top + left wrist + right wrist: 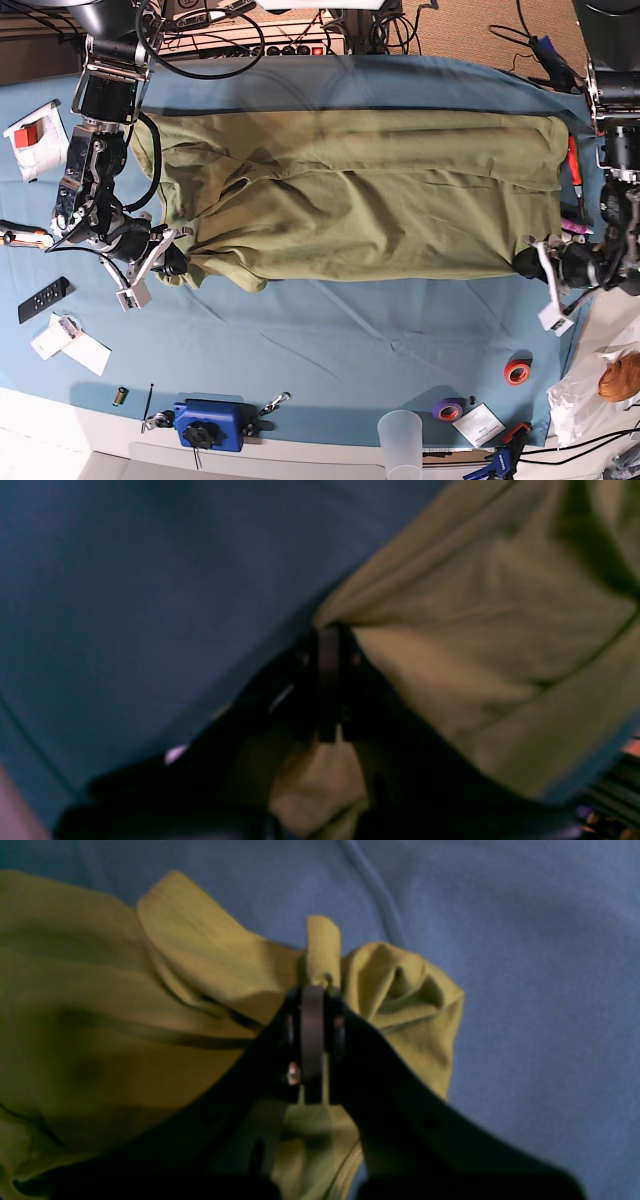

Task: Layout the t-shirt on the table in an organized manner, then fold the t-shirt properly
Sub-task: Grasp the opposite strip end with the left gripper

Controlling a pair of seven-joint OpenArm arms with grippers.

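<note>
The olive-green t-shirt (360, 190) lies spread wide across the teal-blue table (330, 350), rumpled at its left end. My left gripper (527, 263) is at the shirt's lower right corner, and in the left wrist view its jaws (327, 632) are shut on the t-shirt's edge (475, 630). At the shirt's lower left corner sits my right gripper (178, 266). Seen from the right wrist, that gripper (312, 990) is shut on a bunched fold of the t-shirt (322, 947).
A blue clamp block (208, 425) sits at the table's near edge, with a clear cup (400, 440), purple tape (447, 409) and red tape (517, 372) to the right. A black remote (43, 299) and cards (70, 345) lie at the left. Cables (250, 40) run along the far side.
</note>
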